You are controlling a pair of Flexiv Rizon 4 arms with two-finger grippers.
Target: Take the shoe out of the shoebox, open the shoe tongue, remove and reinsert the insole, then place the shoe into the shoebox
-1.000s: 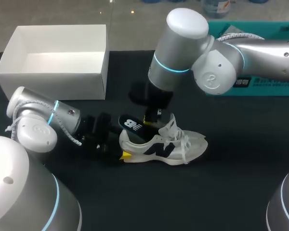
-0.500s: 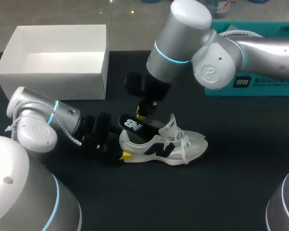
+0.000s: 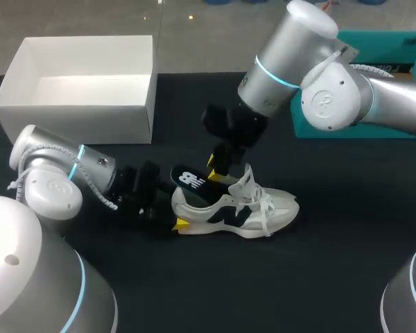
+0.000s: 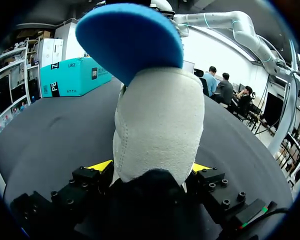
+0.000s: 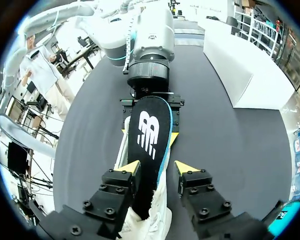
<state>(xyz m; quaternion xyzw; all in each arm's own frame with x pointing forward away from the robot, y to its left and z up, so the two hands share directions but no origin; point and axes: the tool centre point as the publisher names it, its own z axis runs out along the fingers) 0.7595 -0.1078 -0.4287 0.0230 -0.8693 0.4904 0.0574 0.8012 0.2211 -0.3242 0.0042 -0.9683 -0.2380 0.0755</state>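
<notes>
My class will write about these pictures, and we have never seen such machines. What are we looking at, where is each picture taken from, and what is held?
Two robot arms stand at a black table. The wide picture looks down from above and behind them; each round picture comes from a camera on one arm's wrist. On the table lie an empty white shoebox, a teal box and a white shoe. The left hand grips the shoe's heel. A black insole sticks out of the shoe, between the open fingers of the right hand.
</notes>
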